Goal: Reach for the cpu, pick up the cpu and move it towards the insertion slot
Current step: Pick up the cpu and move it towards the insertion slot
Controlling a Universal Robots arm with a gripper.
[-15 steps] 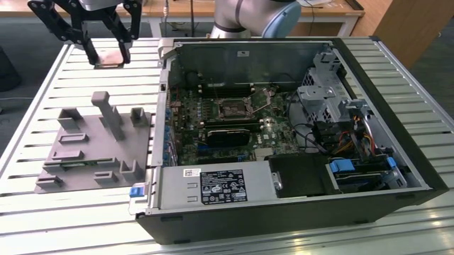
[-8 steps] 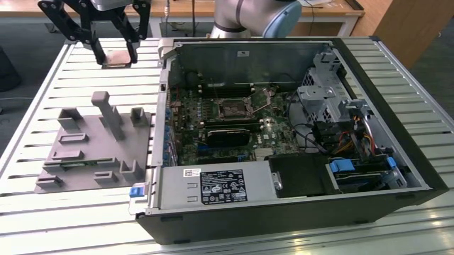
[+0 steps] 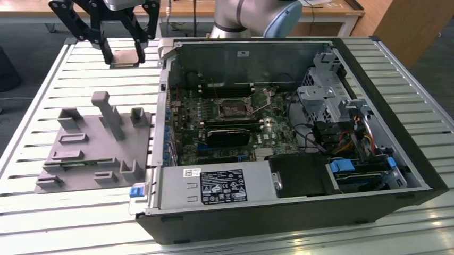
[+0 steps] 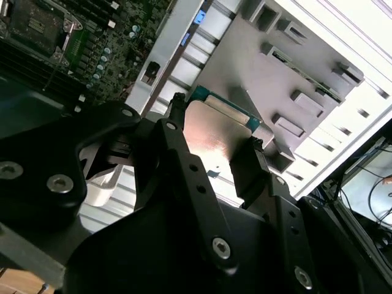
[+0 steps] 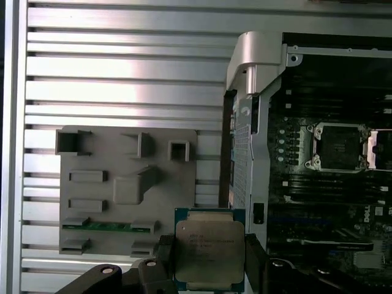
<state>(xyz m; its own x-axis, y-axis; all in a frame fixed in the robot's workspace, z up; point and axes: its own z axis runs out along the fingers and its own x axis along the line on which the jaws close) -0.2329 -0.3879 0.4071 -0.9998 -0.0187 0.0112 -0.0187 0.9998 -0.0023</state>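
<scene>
Slatted counter [image 3: 85,212], open computer case [image 3: 369,175]: tool [image 5: 208,260] grasping the cpu [image 5: 209,250], lifted; carry step toward the insertion slot [image 3: 233,108] needs alignment.

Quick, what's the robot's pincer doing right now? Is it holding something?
Pincer: closed on the small flat square chip with the shiny silver metal top, held up over the slatted metal table.

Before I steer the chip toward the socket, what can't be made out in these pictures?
- Underside of the chip: hidden in both wrist views, which face its metal top.
- Chip edges at the hand: covered by the black fingers in the second wrist view.
- Socket contacts: too small in the exterior view; dark in the first wrist view.
- Chip in the exterior view: partly behind the fingers.
</scene>
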